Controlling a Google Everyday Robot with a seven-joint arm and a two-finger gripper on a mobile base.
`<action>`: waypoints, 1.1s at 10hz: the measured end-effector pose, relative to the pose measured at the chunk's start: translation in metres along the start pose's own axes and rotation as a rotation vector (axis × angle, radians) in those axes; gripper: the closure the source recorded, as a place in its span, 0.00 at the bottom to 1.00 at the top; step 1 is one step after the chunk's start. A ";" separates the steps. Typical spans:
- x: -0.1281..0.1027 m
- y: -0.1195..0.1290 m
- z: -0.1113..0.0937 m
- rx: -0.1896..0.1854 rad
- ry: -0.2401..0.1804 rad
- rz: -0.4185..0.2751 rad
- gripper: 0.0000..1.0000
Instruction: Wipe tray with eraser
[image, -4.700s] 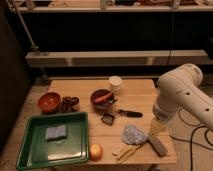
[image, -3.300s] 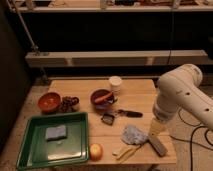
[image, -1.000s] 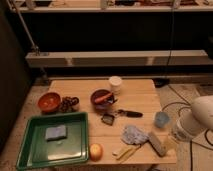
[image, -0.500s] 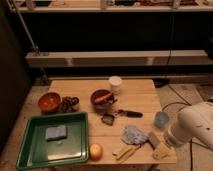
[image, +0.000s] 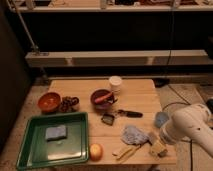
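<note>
The end effector (image: 158, 148) hangs low at the table's (image: 135, 90) front right corner, above the grey eraser (image: 151, 137); whether it is open or closed, I cannot tell. The green tray (image: 75, 146) lies well apart at the front left, with a blue sponge (image: 56, 132) inside.

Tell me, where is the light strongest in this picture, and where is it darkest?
Camera view: warm light is strongest on the wooden table around the white cup; the space behind, under the shelf, is nearly black; the green tray shows a faint sheen; the gripper at the table's front right corner sits in dimmer light.
</note>
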 end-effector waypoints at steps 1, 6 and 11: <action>-0.002 0.000 -0.001 0.000 -0.003 0.003 0.20; -0.006 0.011 0.024 0.001 -0.043 0.025 0.20; -0.012 0.026 0.067 0.002 -0.086 0.061 0.20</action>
